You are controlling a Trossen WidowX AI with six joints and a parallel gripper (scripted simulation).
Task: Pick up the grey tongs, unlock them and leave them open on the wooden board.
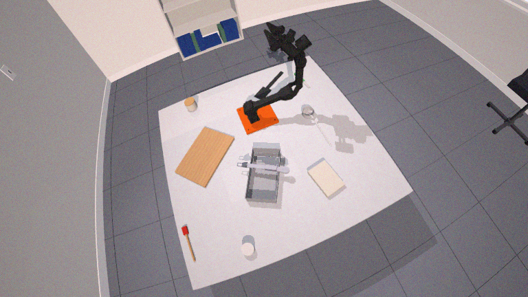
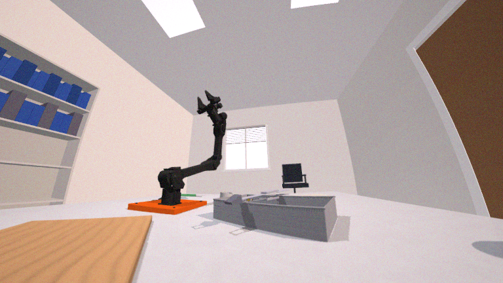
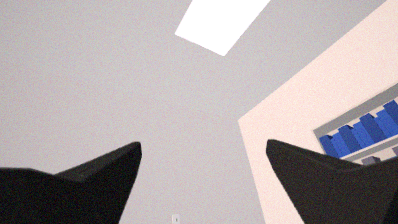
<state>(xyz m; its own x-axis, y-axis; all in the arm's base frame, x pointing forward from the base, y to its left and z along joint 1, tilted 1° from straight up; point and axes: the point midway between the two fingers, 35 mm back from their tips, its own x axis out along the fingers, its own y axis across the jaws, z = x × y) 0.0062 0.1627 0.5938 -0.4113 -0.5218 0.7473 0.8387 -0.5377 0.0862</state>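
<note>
Wooden board (image 1: 203, 156) lies at left on the tabletop (image 1: 228, 218); right of it, the grey tongs (image 1: 264, 167) rest across the roasting tin (image 1: 262, 190). The claw (image 1: 275, 32) points upward, spread wide and holding nothing. Pickup has not begun; next, the claw must descend over the tongs' handle.

One arm (image 1: 284, 92), one tongs (image 1: 264, 167), one tin (image 1: 262, 172), one board (image 1: 205, 155), one pale slab (image 1: 326, 177), two jars (image 1: 190, 104) (image 1: 247, 246), two spatulas (image 1: 188, 241), one strainer (image 1: 309, 111), one bookshelf (image 1: 173, 33), one chair (image 2: 293, 177).
</note>
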